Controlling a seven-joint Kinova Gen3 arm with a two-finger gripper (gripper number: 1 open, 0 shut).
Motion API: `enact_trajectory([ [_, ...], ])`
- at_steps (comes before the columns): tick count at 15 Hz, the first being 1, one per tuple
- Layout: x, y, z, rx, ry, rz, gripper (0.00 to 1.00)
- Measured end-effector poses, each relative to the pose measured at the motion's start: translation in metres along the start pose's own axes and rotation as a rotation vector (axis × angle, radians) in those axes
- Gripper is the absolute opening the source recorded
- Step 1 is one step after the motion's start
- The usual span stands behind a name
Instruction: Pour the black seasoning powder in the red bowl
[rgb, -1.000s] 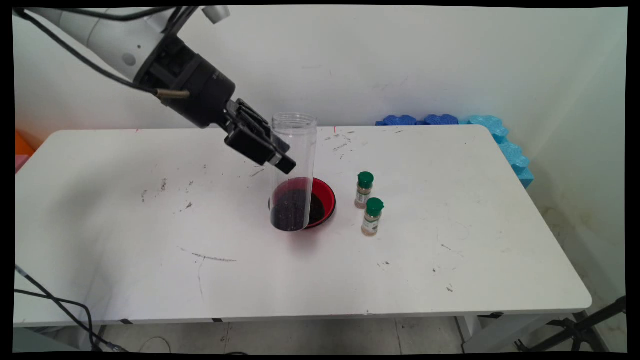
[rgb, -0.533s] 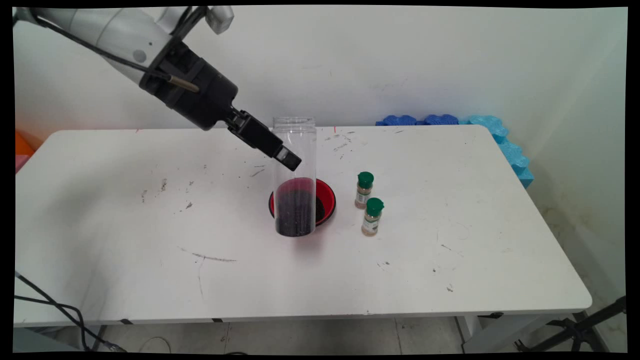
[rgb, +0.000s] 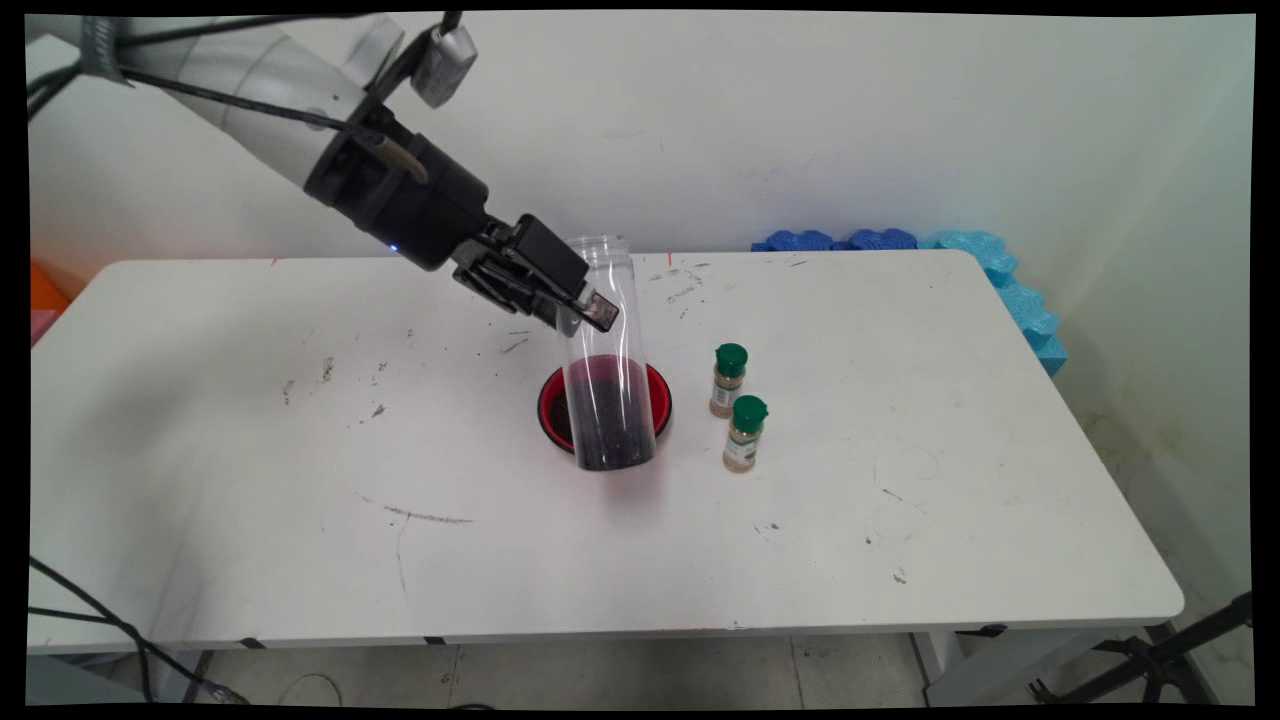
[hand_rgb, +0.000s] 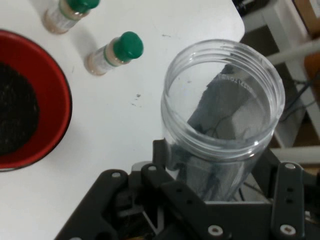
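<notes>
The black two-finger tool is clamped on the upper part of a tall clear plastic jar, open-mouthed and tilted, with dark grains in its bottom. Under the tool and just behind the jar's base sits a round red bowl holding more dark grains, on the scuffed white surface. Beyond the bowl, away from the arm, stand two small green-capped spice bottles, close together and upright.

I see my gripper clamped round a clear jar, beside a red bowl and two spice bottles.
</notes>
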Motion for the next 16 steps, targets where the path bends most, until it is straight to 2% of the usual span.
enact_trajectory([
  [5,0.001,-0.016,0.012,0.012,0.014,-0.182,0.00],
  [8,0.001,-0.023,0.017,0.015,0.014,-0.257,0.00],
  [16,-0.001,-0.038,0.029,-0.023,0.015,-0.560,0.00],
])
